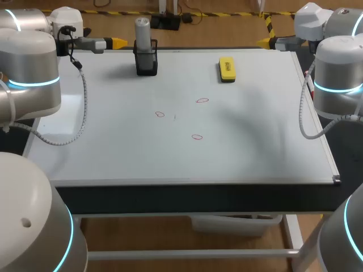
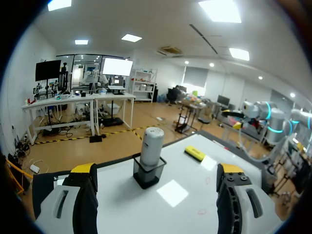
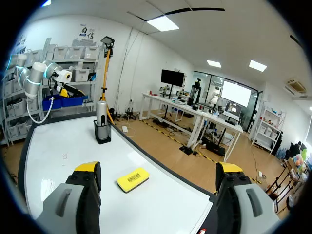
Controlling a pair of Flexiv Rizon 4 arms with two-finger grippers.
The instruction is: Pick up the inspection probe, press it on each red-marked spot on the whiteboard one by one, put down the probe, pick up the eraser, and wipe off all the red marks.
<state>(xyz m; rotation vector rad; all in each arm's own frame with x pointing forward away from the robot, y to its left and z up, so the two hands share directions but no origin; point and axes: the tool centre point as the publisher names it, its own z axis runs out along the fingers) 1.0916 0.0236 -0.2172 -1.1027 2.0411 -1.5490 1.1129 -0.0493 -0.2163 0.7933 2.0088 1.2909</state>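
Note:
The grey inspection probe (image 1: 142,29) stands upright in a black holder (image 1: 146,63) at the whiteboard's far left. A yellow eraser (image 1: 227,68) lies at the far right of middle. Three small red marks (image 1: 202,100) (image 1: 160,114) (image 1: 197,136) sit near the board's centre. My left gripper (image 1: 117,42) hovers open just left of the probe; in its wrist view the gripper (image 2: 156,169) faces the probe (image 2: 151,144), with the eraser (image 2: 195,153) beyond. My right gripper (image 1: 266,41) hangs open past the far right corner, and from its wrist the gripper (image 3: 158,170) looks over the eraser (image 3: 132,179) towards the probe (image 3: 101,113).
The whiteboard (image 1: 113,153) covers nearly the whole tabletop. A coiled cable (image 1: 85,107) from my left arm droops over its left side. Another cable (image 1: 303,113) hangs along the right edge. My arms' large joints fill the near corners.

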